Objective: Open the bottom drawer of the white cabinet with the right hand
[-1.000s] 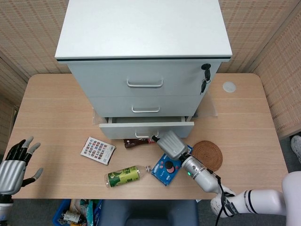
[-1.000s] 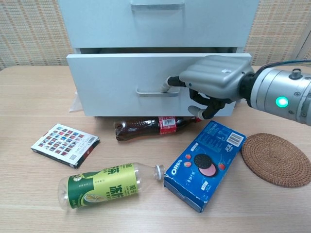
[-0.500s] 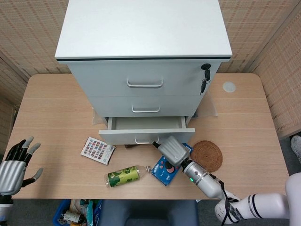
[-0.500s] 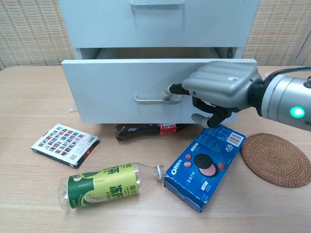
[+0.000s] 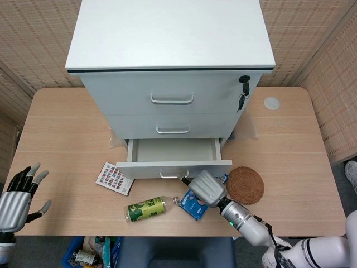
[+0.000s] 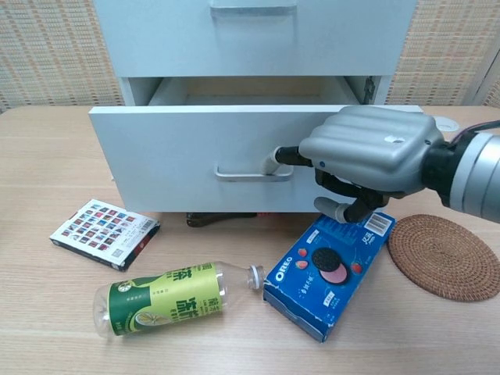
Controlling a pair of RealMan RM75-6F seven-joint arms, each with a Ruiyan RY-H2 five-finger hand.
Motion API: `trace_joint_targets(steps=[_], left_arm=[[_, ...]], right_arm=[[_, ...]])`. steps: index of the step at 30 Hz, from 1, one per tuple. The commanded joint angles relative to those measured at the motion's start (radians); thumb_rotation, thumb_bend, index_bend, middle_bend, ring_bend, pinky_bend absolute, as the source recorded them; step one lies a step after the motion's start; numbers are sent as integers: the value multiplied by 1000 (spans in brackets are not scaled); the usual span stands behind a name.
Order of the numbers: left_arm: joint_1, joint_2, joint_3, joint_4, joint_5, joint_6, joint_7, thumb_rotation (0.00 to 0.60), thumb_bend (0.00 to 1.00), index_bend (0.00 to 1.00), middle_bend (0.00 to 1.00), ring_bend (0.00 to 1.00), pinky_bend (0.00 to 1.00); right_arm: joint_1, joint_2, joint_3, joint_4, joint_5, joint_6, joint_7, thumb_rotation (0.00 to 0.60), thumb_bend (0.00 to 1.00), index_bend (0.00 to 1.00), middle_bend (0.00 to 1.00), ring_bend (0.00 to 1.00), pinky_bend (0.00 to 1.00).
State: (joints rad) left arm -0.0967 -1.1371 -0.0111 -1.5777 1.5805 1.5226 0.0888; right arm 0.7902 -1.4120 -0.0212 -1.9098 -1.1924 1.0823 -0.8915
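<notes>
The white cabinet (image 5: pixel 170 33) stands at the back of the table. Its bottom drawer (image 5: pixel 173 167) is pulled well out, and the inside looks empty. In the chest view the drawer front (image 6: pixel 172 152) overhangs the table. My right hand (image 6: pixel 371 150) sits at the right end of the drawer handle (image 6: pixel 244 173), with a fingertip hooked behind the bar and the other fingers curled below. The head view shows the same right hand (image 5: pixel 207 188) just in front of the drawer. My left hand (image 5: pixel 17 198) hangs off the table's front left corner, fingers spread and holding nothing.
A blue Oreo box (image 6: pixel 332 266) lies under my right hand. A green bottle (image 6: pixel 168 297) lies on its side in front. A dark cola bottle (image 6: pixel 223 220) is mostly hidden beneath the drawer. A patterned card box (image 6: pixel 104 233) lies left, a woven coaster (image 6: pixel 445 256) right. Keys (image 5: pixel 243 92) hang from the lock.
The bottom drawer has slid further out toward me, pulled by my right hand on its handle. It now covers most of the cola bottle. The left hand has stayed put.
</notes>
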Motion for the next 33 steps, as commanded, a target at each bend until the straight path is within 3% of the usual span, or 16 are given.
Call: trace_joint_targets(steps=[1,11,17,26,33], left_arm=[[0,0,0,1,1,0,1,600,253,146,46,45,110],[3,0,2,2,3,3,0,600,253,146,46,45,110],[6,1,0,3,5,12,-6,600,253,146,46,45,110],[0,-6,-8,7,-4,1,-10,600,253,146,46,45,110],[-14,-23,-17,-1,-21,-21,3,600,253,146,46,45,110]], right_arm=[[-6,4,-7,-11,-9,3,-6,600,448,164,832,892,919],[-22,7,-13,-25,-21,7,-18,600,448,164,832,892,919],[-58,52,-37,-72,-105,53,4,600,448,164,832,892,919],[-272,222,-135,-84,-329,333,179,600,448,164,785,849,919],[-454,297,-130,52,-349,562,386,600,448,172,694,724,827]])
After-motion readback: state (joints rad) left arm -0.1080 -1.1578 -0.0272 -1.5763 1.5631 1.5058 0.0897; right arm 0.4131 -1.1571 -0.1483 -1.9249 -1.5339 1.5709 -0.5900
